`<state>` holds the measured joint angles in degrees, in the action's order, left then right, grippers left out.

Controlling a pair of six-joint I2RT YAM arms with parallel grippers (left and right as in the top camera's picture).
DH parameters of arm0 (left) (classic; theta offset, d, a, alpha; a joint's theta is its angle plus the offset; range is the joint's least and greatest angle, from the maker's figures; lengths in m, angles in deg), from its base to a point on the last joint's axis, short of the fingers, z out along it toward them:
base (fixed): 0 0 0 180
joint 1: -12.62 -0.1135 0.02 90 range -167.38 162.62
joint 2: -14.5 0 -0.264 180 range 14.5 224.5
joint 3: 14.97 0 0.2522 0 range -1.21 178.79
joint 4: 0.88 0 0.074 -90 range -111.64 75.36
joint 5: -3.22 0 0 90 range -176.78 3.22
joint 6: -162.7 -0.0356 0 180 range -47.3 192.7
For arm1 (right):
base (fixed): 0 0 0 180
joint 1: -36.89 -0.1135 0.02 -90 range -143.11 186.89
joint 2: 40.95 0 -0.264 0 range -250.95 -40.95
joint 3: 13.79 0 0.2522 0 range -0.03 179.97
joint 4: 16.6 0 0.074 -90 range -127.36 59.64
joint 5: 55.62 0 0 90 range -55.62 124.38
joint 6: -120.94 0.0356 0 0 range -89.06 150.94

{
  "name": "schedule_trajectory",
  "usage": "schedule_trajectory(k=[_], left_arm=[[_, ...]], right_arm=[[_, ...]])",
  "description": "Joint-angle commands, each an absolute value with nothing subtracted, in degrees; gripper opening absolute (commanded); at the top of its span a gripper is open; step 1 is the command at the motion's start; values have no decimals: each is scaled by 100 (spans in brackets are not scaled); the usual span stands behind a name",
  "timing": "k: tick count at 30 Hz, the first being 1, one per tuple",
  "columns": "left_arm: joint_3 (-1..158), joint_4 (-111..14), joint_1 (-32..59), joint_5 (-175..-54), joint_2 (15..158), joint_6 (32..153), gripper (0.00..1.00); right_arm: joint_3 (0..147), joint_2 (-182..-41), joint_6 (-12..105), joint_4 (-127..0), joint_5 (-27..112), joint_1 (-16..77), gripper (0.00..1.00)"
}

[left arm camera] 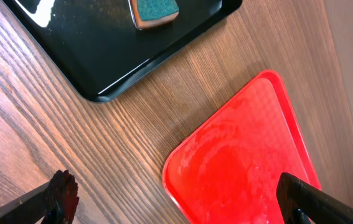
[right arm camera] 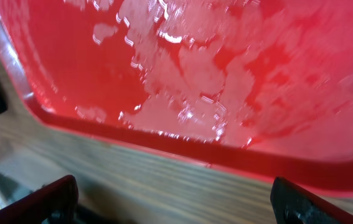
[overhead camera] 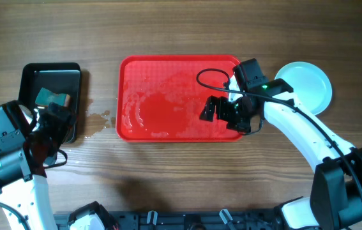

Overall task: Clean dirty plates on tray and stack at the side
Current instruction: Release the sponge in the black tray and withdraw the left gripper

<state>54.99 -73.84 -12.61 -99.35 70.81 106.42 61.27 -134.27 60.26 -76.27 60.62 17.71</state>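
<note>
The red tray [overhead camera: 161,96] lies mid-table, wet and streaked, with no plate on it. The pale blue plates [overhead camera: 308,86] sit on the wood just right of the tray; from above they read as one round shape, partly covered by my right arm. My right gripper [overhead camera: 218,112] hovers open over the tray's front right part. In the right wrist view the tray's wet floor [right arm camera: 182,68] fills the upper part of the frame, and nothing is in the gripper [right arm camera: 176,202]. My left gripper [overhead camera: 56,131] is open beside the black tray. It [left arm camera: 179,202] frames bare wood and the red tray's corner [left arm camera: 244,155].
A black tray [overhead camera: 50,80] stands at the far left and holds a green-and-tan sponge [overhead camera: 53,98], which also shows at the top of the left wrist view as the sponge [left arm camera: 154,12]. Water drops [overhead camera: 101,118] lie on the wood between the two trays.
</note>
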Motion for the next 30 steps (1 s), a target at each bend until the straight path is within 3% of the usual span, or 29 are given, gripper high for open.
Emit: schedule_trajectory(k=[1, 14, 19, 22, 30], left_arm=[[5497, -7386, -1265, -10025, 7138, 10657, 100], [5497, -7386, -1265, -10025, 7249, 10657, 100], [5497, -7218, -1254, -8943, 7051, 10596, 100], [5497, -7213, -1222, -8904, 6718, 10596, 100], [5497, -7194, -419, -8578, 5912, 10596, 100]], right_arm=[[6103, -13438, 5959, -7496, 5531, 1779, 100], [6103, -13438, 5959, -6493, 5447, 1779, 100], [6103, -13438, 5961, -6314, 5447, 1779, 100], [6103, -13438, 5961, -6268, 5447, 1779, 100], [6103, -13438, 5959, -6248, 5447, 1779, 100]])
